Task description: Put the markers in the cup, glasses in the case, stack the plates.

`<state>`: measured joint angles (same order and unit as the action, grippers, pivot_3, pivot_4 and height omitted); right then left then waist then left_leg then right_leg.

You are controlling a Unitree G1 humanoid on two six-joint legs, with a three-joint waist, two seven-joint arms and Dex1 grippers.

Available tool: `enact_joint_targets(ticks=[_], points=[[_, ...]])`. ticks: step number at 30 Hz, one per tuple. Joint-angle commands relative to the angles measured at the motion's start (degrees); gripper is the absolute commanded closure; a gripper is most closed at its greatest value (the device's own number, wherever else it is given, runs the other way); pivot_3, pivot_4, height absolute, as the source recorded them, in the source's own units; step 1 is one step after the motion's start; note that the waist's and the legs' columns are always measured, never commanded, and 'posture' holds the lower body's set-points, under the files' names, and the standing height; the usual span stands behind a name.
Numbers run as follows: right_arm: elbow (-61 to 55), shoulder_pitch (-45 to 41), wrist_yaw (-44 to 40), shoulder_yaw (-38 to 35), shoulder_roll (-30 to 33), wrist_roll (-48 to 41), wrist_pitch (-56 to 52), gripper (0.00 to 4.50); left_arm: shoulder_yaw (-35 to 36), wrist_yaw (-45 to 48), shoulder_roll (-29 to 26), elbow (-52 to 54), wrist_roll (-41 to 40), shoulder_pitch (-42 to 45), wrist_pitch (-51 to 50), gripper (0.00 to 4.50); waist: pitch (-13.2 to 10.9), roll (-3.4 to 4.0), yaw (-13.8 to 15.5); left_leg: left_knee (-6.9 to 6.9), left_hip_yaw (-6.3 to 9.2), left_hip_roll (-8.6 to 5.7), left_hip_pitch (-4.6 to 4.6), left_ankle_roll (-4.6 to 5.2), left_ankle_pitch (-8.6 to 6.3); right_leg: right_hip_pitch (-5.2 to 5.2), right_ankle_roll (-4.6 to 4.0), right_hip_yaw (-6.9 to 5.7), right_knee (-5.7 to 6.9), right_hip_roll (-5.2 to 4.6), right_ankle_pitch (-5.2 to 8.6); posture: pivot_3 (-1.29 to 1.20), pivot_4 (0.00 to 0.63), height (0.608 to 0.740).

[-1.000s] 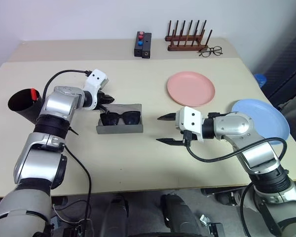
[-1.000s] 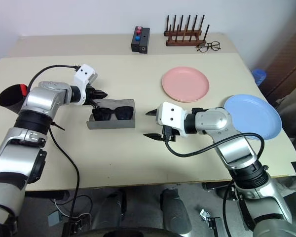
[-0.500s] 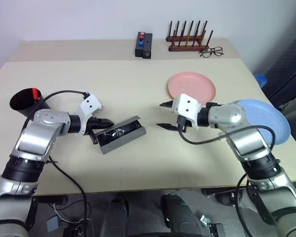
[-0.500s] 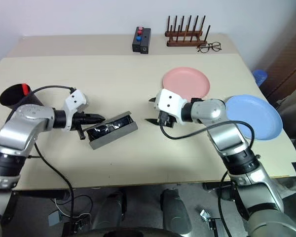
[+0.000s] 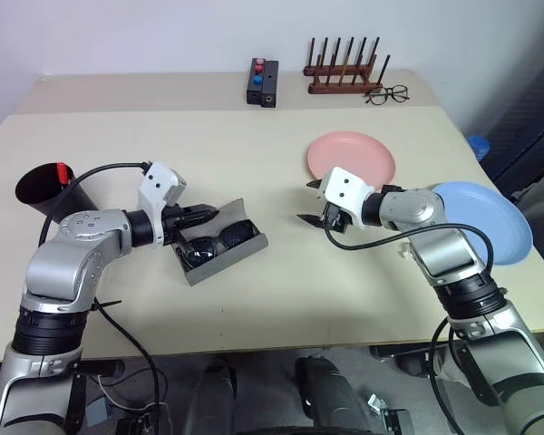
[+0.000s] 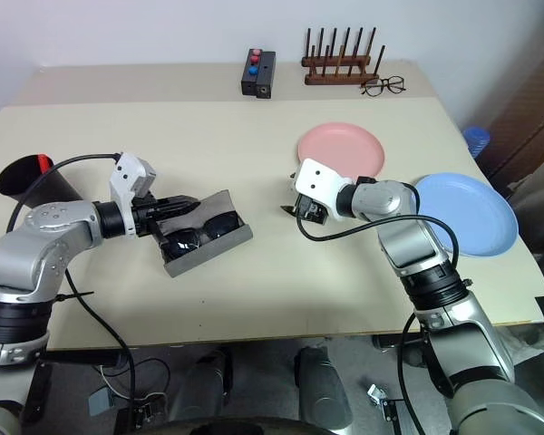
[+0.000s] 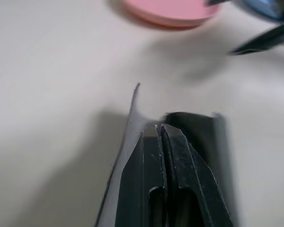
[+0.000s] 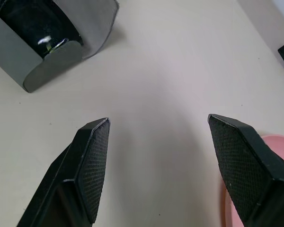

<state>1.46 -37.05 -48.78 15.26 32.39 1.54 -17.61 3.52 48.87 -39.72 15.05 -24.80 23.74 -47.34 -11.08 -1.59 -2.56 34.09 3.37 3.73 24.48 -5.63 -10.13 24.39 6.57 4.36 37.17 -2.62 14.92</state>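
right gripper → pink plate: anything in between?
Nothing visible. The right gripper hangs open beside the near-left edge of the pink plate, with only bare table between them. The case lies further to its left.

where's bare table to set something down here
Free: the near strip of the beige table in front of the grey felt case, and the stretch behind it toward the black button box. Crowded: around the round pink plastic plate and right end effector.

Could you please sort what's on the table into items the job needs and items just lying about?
Needed: black cup with a red-capped marker, sunglasses, grey case, pink plate, blue plate.

Lying about: clear spectacles, wooden rack, button box.
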Motion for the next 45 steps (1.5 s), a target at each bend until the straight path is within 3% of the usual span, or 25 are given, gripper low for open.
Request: enact_joint_targets(ticks=[1,7,11,21,26,33,45], points=[[-1.8,0.4,0.9,-1.0,-0.5,0.1,0.4,1.12,-0.1,0.2,-0.2,1.9,-1.3,-1.3,0.2,4.45,0.0,0.0,0.0,0.01,0.0,0.0,0.0,0.0,0.0,0.0,-0.04,0.0,0.0,0.0,0.02,0.0,0.15,0.74],[-3.9,2.1,0.9,-1.3,-0.1,-0.4,0.0,1.12,12.6,-8.9,6.6,-2.7,-9.1,6.5,-1.7,4.45,0.0,-0.03,0.3,0.12,0.03,-0.01,0.04,0.0,0.0,-0.05,-0.09,-0.02,-0.01,-0.01,0.03,0.0,0.15,0.74],[-10.5,4.9,-3.7,-1.7,-0.2,-5.9,-0.5,1.12,17.1,-15.1,6.1,-8.4,-8.0,11.2,-1.0,4.45,0.0,-0.02,0.0,0.08,0.04,-0.01,0.0,0.0,0.0,-0.06,0.09,-0.01,-0.01,0.0,-0.06,0.0,0.15,0.74],[-18.9,7.3,-9.6,-2.6,0.3,-17.0,-8.5,1.12,5.6,-7.6,-4.0,-11.7,-1.8,4.8,0.2,4.45,0.0,-0.01,0.3,0.05,0.04,-0.01,-0.04,0.0,0.0,-0.07,-0.08,-0.02,0.03,0.01,0.05,0.0,0.15,0.74],[-19.6,7.4,-9.1,-2.4,0.5,-17.6,-9.1,1.12,1.0,-4.5,-5.6,-12.4,0.8,3.0,1.8,4.45,0.0,-0.01,0.2,0.07,0.04,-0.01,-0.02,0.0,0.0,-0.07,-0.13,-0.02,0.01,0.0,0.05,0.0,0.15,0.74],[-20.3,8.0,-8.0,-2.8,0.5,-17.6,-9.3,1.12,0.9,2.0,-5.8,-5.4,-3.4,0.0,2.2,4.45,0.0,-0.01,0.1,0.05,0.04,0.0,-0.03,0.0,0.0,-0.06,-0.12,-0.02,0.01,0.0,0.05,0.0,0.15,0.74],[-18.7,7.2,-7.0,-2.1,-0.4,-17.1,-8.1,1.12,-4.3,3.9,-6.9,2.0,-1.5,-7.7,3.4,4.45,0.0,-0.01,0.1,0.06,0.02,0.0,-0.04,0.0,0.0,-0.06,-0.14,0.0,0.0,0.0,0.06,0.0,0.15,0.74]])
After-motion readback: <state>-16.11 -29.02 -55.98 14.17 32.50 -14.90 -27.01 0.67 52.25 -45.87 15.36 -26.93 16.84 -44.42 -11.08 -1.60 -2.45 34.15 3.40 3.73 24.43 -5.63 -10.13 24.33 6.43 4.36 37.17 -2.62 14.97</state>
